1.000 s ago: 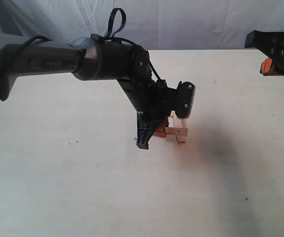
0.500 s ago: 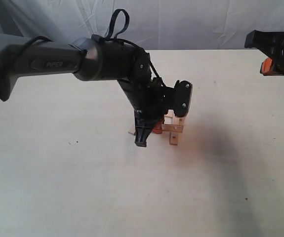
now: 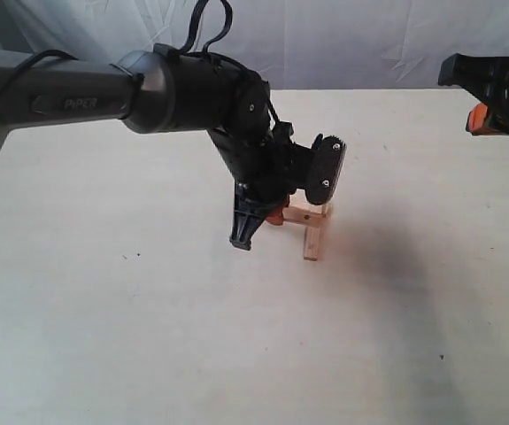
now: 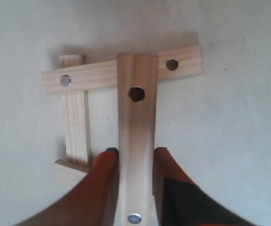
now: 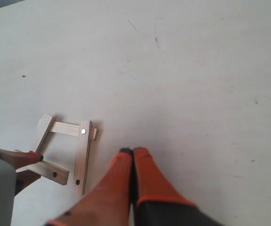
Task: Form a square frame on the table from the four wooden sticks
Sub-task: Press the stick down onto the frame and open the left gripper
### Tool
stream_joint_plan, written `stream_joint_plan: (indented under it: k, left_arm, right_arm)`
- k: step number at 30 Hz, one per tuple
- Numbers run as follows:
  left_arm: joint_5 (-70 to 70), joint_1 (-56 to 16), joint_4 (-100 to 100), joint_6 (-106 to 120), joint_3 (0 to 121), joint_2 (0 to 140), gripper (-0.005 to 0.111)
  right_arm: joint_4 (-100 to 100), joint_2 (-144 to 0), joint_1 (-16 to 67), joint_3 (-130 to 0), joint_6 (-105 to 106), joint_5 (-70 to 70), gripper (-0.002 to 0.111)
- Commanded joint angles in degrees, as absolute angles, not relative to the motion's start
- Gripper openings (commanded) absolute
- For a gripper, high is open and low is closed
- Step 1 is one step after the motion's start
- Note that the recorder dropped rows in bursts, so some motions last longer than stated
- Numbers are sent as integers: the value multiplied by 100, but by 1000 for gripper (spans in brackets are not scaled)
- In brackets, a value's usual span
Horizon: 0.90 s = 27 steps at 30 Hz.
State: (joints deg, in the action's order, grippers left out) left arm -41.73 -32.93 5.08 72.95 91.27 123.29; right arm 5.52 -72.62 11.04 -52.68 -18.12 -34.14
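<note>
In the left wrist view my left gripper (image 4: 135,150) is shut on a wooden stick (image 4: 136,113) with a dark hole. The stick's far end lies across a second strip (image 4: 102,75) that has two holes. A third strip (image 4: 76,117) runs under that one, and a fourth (image 4: 67,168) shows only as an end. In the exterior view the left gripper (image 3: 274,215) hangs over the stick cluster (image 3: 313,232) at mid-table (image 3: 148,336). My right gripper (image 5: 133,153) is shut with nothing in it, apart from the sticks (image 5: 82,157) and raised at far right (image 3: 493,115).
A wrinkled white cloth (image 3: 369,40) hangs behind the table's far edge. The left arm's dark forearm (image 3: 165,88) reaches in from the left above the surface. Tiny dark specks (image 3: 136,257) dot the table.
The left arm has lifted and turned slightly, still holding its stick. The stick cluster beneath it has shifted a little to the left. The right arm has not moved.
</note>
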Motion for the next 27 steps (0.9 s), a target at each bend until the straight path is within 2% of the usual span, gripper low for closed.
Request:
stream_joint_plan:
  k: [1, 24, 27]
  left_arm:
    - [-4275, -3325, 586, 7424, 9142, 12557, 0]
    - [-4201, -3325, 463, 7581, 9142, 12598, 0]
    - [-4224, -3325, 451, 7581, 9142, 12598, 5]
  right_arm:
    - [522, -7234, 1069, -5296, -1802, -3355, 0]
    - [522, -7234, 1069, -5296, -1802, -3332, 0]
    - [522, -7234, 1069, -5296, -1802, -3332, 0]
